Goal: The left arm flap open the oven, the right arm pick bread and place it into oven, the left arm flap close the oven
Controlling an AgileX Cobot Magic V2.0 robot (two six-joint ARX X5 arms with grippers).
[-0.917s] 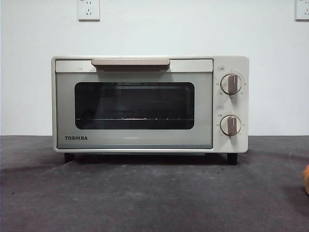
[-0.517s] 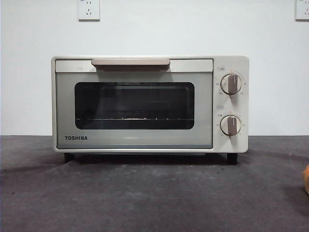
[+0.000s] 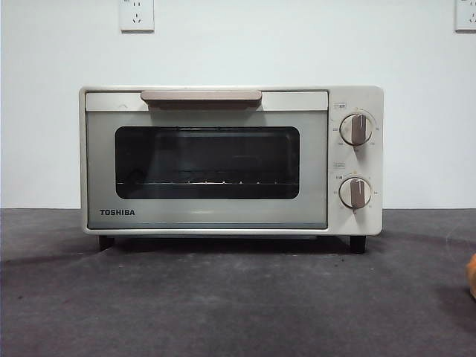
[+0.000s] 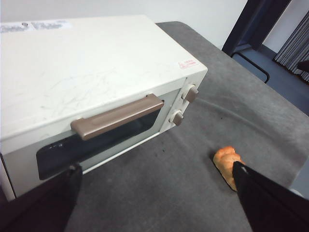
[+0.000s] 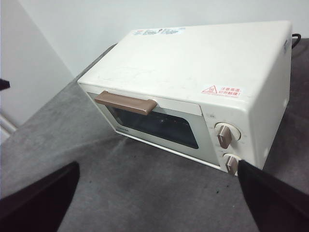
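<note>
Standing shut on the dark grey felt-like table cover [image 3: 238, 305] is the cream-white boxy TOSHIBA toaster oven [image 3: 230, 160], its door closed, so the first step of the task looks not yet begun. Its body is smooth painted metal, faintly scuffed on the top panel in the left wrist view. The dark glass door window [image 3: 207, 162] shows a thin wire rack [image 3: 201, 182] inside, with nothing on it.

The relation that matters for the opening move, as I judge it: the beige bar handle [image 4: 117, 116] runs lengthwise along the door's upper edge, ahead of the left gripper [image 4: 157, 171] and lower than its tips, while the right gripper [image 5: 159, 169] hangs farther back from the oven's front. The left arm seems the better placed to hook the bar and swing the door down.

Both grippers have their black tapered jaws spread wide, holding nothing, and neither touches the oven.

Two round cream knobs [image 3: 355, 129] with beige grips sit one above the other beside the door.

The small golden-orange braided bread loaf [image 4: 227, 162], glossy and ridged, lies on the cover in front of the oven's knob end, well apart from it.
</note>
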